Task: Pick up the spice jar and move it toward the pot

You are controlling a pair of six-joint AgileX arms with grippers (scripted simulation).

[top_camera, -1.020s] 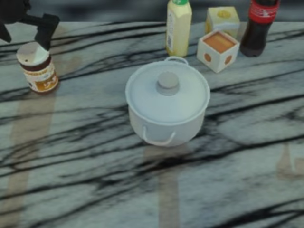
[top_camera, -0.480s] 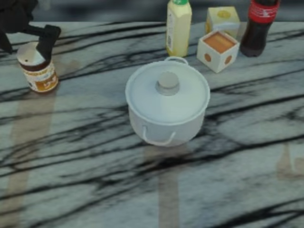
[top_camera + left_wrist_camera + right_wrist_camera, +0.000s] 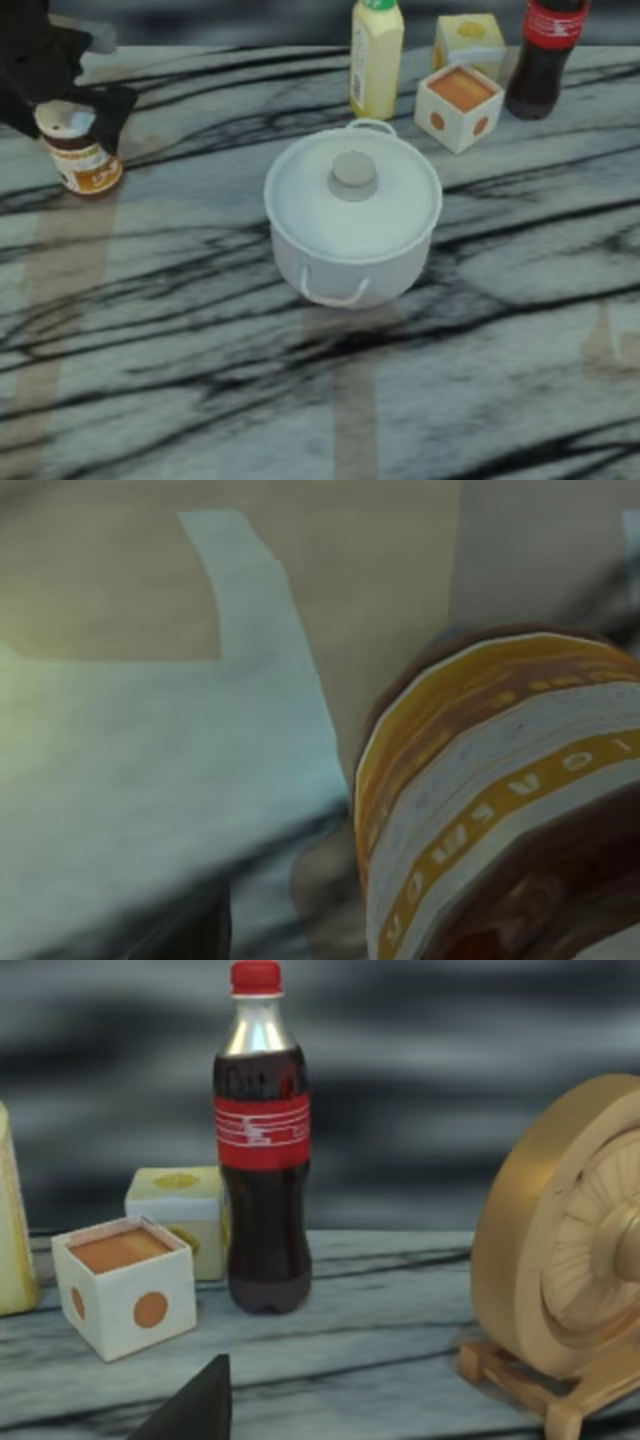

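Note:
The spice jar, with its white cap and white-and-orange label, stands upright on the table at the far left. My left gripper is open and lowered over it, one dark finger on each side of the cap. The left wrist view shows the jar's label very close. The large white pot, with lid and grey knob, sits in the middle of the table, well to the right of the jar. My right gripper is outside the top view; one dark fingertip shows, with nothing held.
Along the back edge stand a tall yellow bottle, a white-and-orange cube box, a yellow box and a cola bottle. A golden wheel-shaped object on a wooden stand sits near the right arm.
My left gripper has come down and forward over the spice jar, so its fingers now flank the cap. The jar and the pot have not moved.

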